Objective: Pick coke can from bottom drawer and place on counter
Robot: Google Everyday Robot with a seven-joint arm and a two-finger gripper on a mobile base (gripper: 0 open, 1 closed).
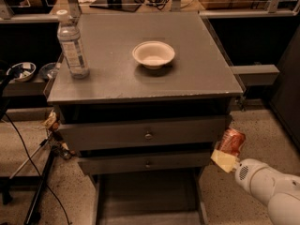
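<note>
The white arm [269,186] reaches in from the lower right. Its end effector [226,154] grasps the coke can [233,140], which is tilted in mid-air beside the cabinet's right front corner, outside the open bottom drawer [145,198] and below the counter [117,78]. The lettering on the can and on the water bottle [72,46] label is unreadable.

Claw [227,153] partly in front of coke can [233,140]

The red coke can [232,142] sits tilted, clamped in the jaws; the open bottom drawer [145,201] lies lower-left of them, the grey worktop [117,74] upper-left.
</note>
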